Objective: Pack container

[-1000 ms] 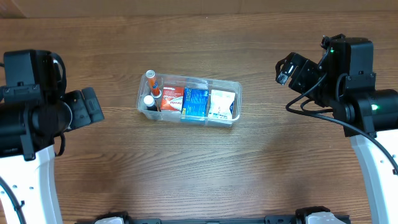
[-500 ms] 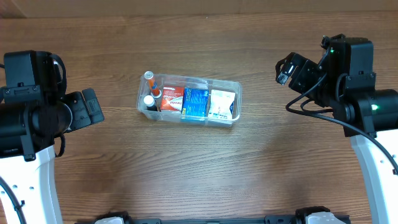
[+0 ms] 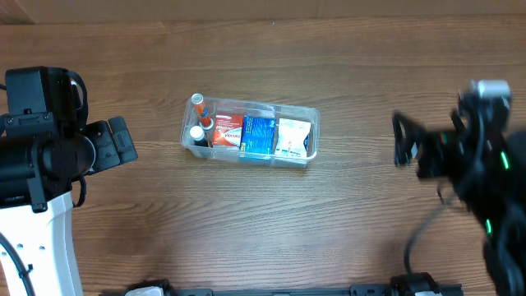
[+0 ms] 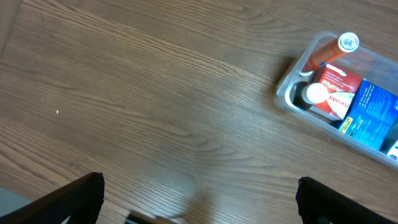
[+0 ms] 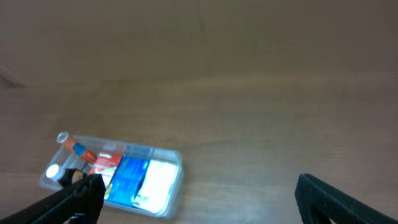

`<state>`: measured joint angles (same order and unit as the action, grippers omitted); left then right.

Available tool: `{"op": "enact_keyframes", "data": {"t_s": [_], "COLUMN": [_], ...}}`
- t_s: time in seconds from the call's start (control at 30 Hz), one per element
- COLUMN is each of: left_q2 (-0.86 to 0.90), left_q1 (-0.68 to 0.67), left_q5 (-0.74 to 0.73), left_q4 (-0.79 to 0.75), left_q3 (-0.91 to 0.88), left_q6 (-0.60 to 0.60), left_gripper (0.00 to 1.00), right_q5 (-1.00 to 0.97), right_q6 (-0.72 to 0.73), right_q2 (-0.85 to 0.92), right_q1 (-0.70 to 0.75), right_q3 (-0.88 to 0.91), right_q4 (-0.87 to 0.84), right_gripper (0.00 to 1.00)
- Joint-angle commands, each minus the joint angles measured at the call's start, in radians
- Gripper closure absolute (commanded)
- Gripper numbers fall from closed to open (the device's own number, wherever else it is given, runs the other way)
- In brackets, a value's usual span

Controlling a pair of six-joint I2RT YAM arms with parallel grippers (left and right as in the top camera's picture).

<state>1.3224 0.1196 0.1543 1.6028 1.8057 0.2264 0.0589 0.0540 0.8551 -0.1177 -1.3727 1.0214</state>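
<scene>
The clear plastic container [image 3: 309,116] lies on the wooden table, left of centre. It holds an orange tube [image 3: 200,107], a white-capped bottle [image 3: 197,134], a red packet [image 3: 228,131], a blue packet [image 3: 258,136] and a white packet [image 3: 293,138]. My left gripper [image 3: 122,141] is open and empty, well left of the container. My right gripper [image 3: 404,141] is open and empty, far right of it, blurred by motion. The container also shows in the left wrist view [image 4: 287,93] and the right wrist view [image 5: 176,186].
The wooden table's far edge [image 3: 263,18] runs along the top of the overhead view. Both arm bases stand at the near corners.
My right arm has swung toward the near right and lower in the overhead view. The left arm and the container have not moved.
</scene>
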Motion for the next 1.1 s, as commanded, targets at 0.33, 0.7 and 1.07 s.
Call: {"op": "enact_keyframes", "data": {"t_s": [0.33, 0.7, 1.07], "left_q2": [0.000, 0.000, 0.000], "left_q1": [0.005, 0.005, 0.005], "left_q5": [0.010, 0.010, 0.010], "left_q4": [0.001, 0.001, 0.001], "left_q3": [0.016, 0.016, 0.016], "left_q6": [-0.013, -0.013, -0.013], "left_gripper": [0.00, 0.00, 0.00], "right_q5": [0.022, 0.022, 0.024], "right_q6": [-0.084, -0.084, -0.084], "right_q2": [-0.579, -0.853, -0.852], "right_q1": [0.002, 0.002, 0.002], "right_q3": [0.820, 1.143, 1.217], "right_q4": [-0.123, -0.307, -0.407], "right_gripper": [0.00, 0.00, 0.00]}}
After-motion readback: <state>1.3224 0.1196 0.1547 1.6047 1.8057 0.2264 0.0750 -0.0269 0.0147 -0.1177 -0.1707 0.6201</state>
